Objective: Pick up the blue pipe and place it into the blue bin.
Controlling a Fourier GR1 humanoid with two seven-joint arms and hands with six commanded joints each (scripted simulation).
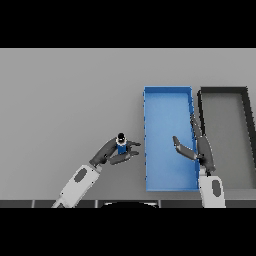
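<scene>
While the blue bin (168, 95) sits open on the grey table (65, 100), nothing lies on the part of its floor that shows. The right hand (200, 150) hovers over the bin's right wall, fingers straight and thumb spread toward the middle, gripping nothing. Just beside the bin on its right stands a black bin (223, 90) with a grey floor, also holding nothing that can be seen. The blue pipe (121, 145) is left of the blue bin, close to its left wall, upright with a dark cap on top. The left hand (111, 151) has its fingers and thumb curled round it. No writing or label can be read on anything.
</scene>
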